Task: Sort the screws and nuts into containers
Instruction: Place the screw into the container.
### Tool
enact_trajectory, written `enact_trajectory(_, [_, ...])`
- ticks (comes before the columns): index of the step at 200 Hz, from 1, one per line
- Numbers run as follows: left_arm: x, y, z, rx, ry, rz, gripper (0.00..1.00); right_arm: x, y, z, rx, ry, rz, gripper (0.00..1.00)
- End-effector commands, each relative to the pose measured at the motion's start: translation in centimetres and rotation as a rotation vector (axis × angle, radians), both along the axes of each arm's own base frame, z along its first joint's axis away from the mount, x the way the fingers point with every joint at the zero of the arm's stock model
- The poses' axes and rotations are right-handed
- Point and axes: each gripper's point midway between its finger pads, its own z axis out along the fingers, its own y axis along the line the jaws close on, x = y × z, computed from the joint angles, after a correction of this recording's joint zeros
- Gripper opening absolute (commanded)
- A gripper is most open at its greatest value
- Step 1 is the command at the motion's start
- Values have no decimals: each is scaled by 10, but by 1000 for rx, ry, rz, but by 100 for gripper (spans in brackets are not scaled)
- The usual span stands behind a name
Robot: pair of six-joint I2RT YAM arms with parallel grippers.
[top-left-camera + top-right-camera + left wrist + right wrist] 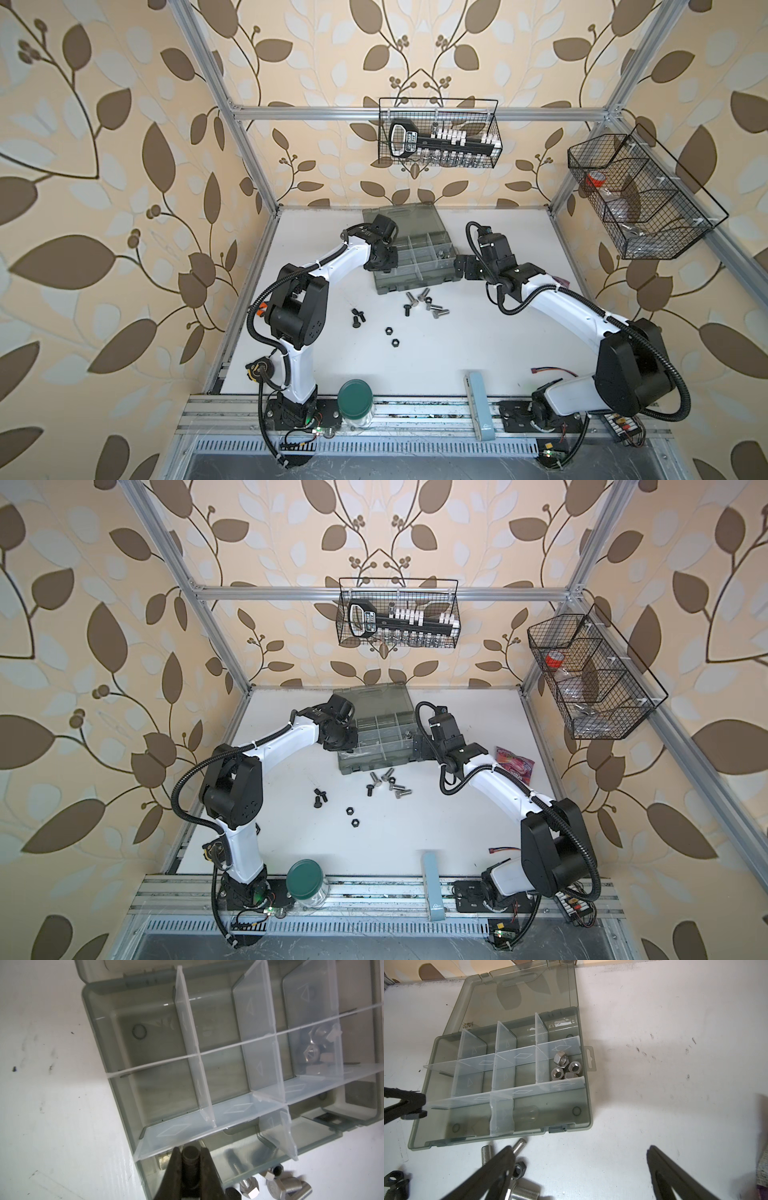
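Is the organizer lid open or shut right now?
Open. The lid lies folded back flat behind the case, the dividers are exposed, and silver nuts sit uncovered in one compartment.

Grey case (560,1111) open on white bench (675,1064), lid (519,991) folded back. Clear dividers (502,1113) split case into compartments. Four silver nuts (563,1068) clustered in end compartment of middle row, beside hang tab. Right hand (580,1148) spread wide over bench, just outside case's front wall. Silver screws (519,1146) and black nut (519,1169) on bench beside one finger. Left hand (422,1106) pinches dark screw (413,1115) at case's opposite end. Bench scuffed with dark marks.
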Motion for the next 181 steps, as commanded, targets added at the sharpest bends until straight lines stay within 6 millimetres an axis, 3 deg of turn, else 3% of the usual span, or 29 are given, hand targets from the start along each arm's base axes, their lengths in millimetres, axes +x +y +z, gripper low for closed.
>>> enact_trajectory(1, [0, -5, 19, -32, -50, -45, 0, -3, -3, -7, -15, 14, -13, 100])
enact_trajectory(181, [-14, -6, 5, -42, -1, -54, 0, -1, -4, -7, -25, 11, -18, 100])
